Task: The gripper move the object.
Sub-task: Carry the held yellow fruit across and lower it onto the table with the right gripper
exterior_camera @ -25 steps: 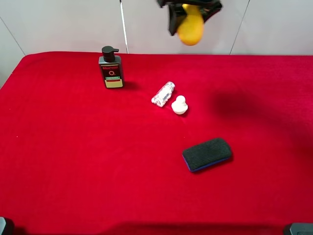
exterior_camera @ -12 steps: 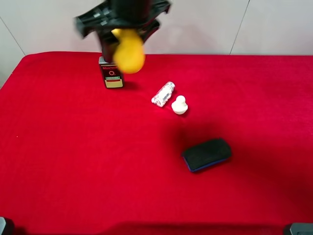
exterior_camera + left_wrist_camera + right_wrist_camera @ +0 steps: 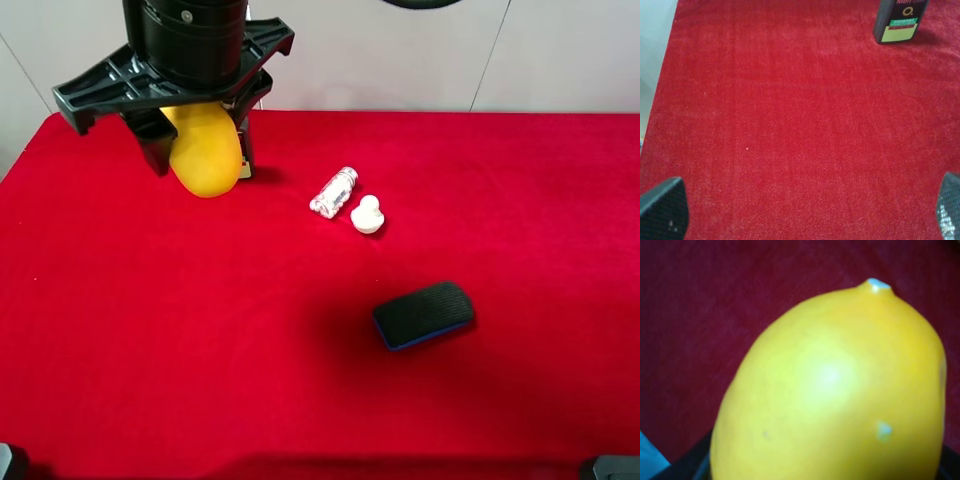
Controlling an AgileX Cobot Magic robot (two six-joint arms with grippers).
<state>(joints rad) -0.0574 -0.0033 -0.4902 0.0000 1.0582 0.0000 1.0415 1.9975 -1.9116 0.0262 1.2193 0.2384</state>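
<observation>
My right gripper [image 3: 198,140], a black claw on a thick dark arm, has reached across to the back left of the red table [image 3: 150,330]. It is shut on the glossy yellow mango-like object [image 3: 207,165] and holds it in the air in front of the pump bottle. The object [image 3: 830,385] fills the right wrist view, with red cloth behind it. My left gripper [image 3: 805,220] is open and empty above bare red cloth; only its two fingertips [image 3: 660,210] show, and it is not seen in the exterior view.
A dark pump bottle [image 3: 897,20] stands at the back left, mostly hidden behind the object in the exterior view. A small silver bottle [image 3: 334,191] and a white duck [image 3: 367,214] lie mid-table. A black blue-edged eraser [image 3: 423,314] lies front right.
My right gripper has carried the yellow object from the top middle-right of the exterior view leftward and lower, and it now covers the pump bottle. The other objects have not moved.
</observation>
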